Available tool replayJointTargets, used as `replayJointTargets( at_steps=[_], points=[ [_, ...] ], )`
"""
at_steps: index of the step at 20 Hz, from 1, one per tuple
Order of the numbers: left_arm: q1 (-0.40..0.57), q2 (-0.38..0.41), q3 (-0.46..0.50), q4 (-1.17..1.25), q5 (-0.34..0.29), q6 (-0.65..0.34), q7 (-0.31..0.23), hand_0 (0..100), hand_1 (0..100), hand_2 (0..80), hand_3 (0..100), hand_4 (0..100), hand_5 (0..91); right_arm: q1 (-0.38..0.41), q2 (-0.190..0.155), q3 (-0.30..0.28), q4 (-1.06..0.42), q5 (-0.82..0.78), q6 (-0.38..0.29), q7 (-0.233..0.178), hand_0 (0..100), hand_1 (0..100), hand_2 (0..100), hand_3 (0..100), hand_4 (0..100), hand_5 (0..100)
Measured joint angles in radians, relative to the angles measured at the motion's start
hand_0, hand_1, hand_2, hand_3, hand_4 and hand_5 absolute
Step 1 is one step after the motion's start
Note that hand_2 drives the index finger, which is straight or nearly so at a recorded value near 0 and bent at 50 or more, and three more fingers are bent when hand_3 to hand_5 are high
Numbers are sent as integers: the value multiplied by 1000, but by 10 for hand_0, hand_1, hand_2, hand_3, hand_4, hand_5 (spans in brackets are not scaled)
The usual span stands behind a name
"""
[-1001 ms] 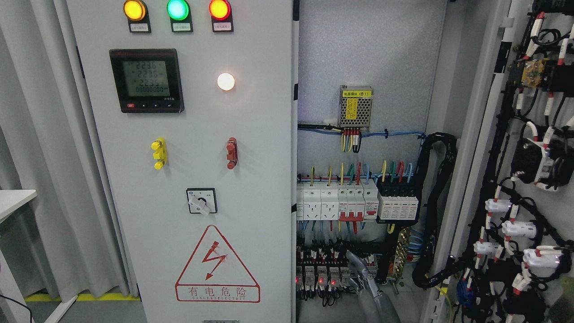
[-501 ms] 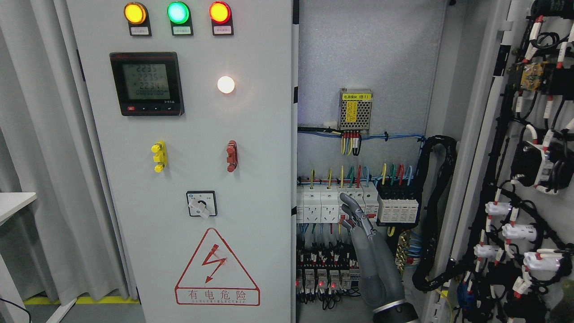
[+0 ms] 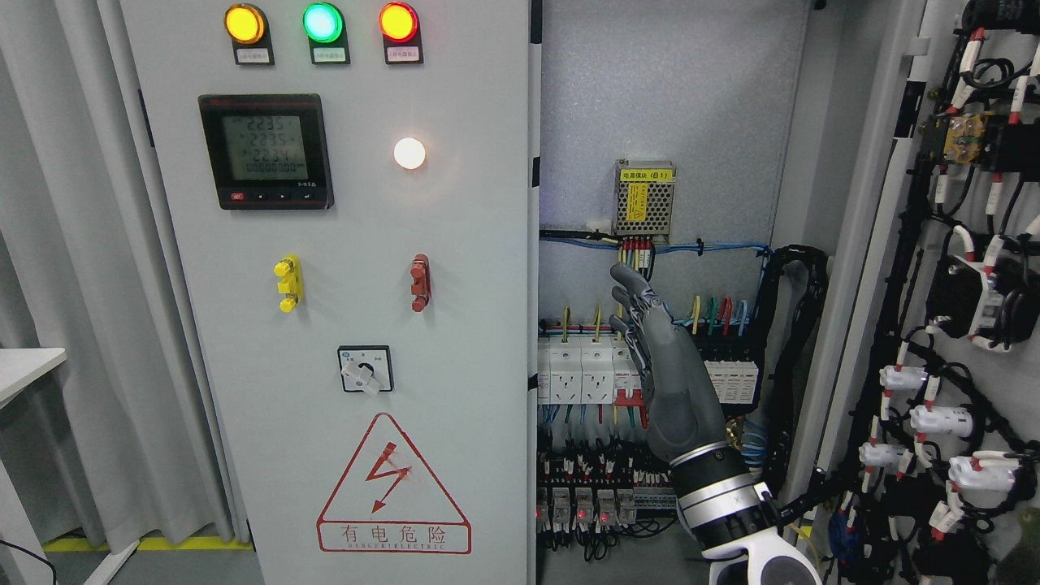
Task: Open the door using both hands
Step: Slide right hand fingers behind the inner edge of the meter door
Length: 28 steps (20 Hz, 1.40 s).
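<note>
The right hand [image 3: 662, 357] rises from the bottom edge right of the middle, its grey palm edge-on and its fingers [image 3: 632, 292] stretched upward, loosely spread, grasping nothing. It stands inside the open right half of the cabinet, in front of the row of white breakers [image 3: 581, 370], and its fingertips reach just below the small perforated power supply [image 3: 644, 195] with the yellow label. Whether the fingers touch the wiring behind them cannot be told. The wrist, ringed in black and silver, leads down to a white forearm that the bottom edge cuts off.

To the left of the hand stands the left door [image 3: 341, 325], shut, its long axis vertical, its face turned toward the camera; its right edge runs just beside the breakers. It carries three lit lamps [image 3: 322, 22] in amber, green and red, a dark meter [image 3: 266, 150], a white lamp, a yellow and a red latch, a rotary switch [image 3: 365, 369] and a red warning triangle [image 3: 393, 481]. Its top and bottom are cut off.

Far right, the right door [image 3: 959, 325] is swung wide open, its inner face toward the camera, crowded with black cables and white connectors; the picture's right edge cuts it off. Grey curtains [image 3: 73, 284] hang at the far left, beside a white table corner [image 3: 28, 361].
</note>
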Motion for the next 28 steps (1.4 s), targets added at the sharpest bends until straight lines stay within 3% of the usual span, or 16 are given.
replayJointTargets(
  at_steps=[8,28],
  points=[
    [-18,-1,1,3,0,-2,-1,291,0,28,28,34,0,-74,1,8,78,-150,106,7,219,0,0,0,0,0],
    [-32,-2,3,5,0,1,0,290,0,28,29,34,0,-189,3,67,197,-279,141,20,219,0,0,0,0,0]
  ],
)
